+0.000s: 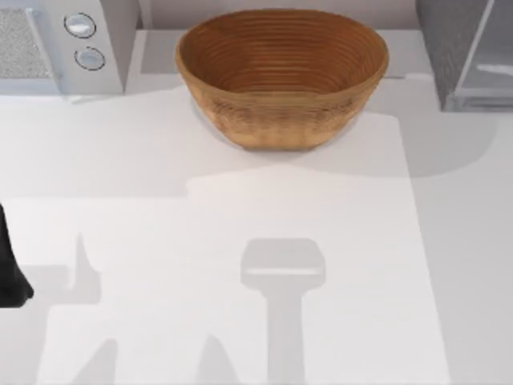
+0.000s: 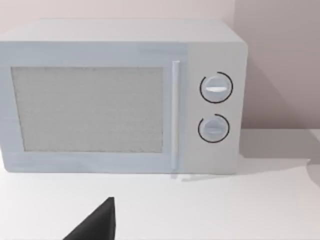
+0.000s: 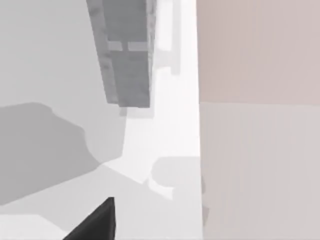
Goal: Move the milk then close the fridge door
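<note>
The milk is out of view. The fridge stands at the table's back right corner: a dark grey speckled cabinet [image 1: 442, 40] with the pale grey fridge door [image 1: 490, 60] beside it, and I cannot tell how far the door stands open. The right wrist view looks at the same cabinet [image 3: 127, 55] from some way off, with a dark part of my right gripper [image 3: 95, 227] at the frame's edge. My left arm [image 1: 10, 265] sits at the table's left edge. Its gripper [image 2: 95, 227] faces the microwave and is well short of it.
A large woven basket [image 1: 282, 76] stands at the back middle. A light grey microwave [image 1: 64, 44] with two round dials [image 2: 216, 107] fills the back left corner. A pinkish wall [image 3: 260, 50] runs behind the table. The white tabletop [image 1: 256, 321] stretches across the front.
</note>
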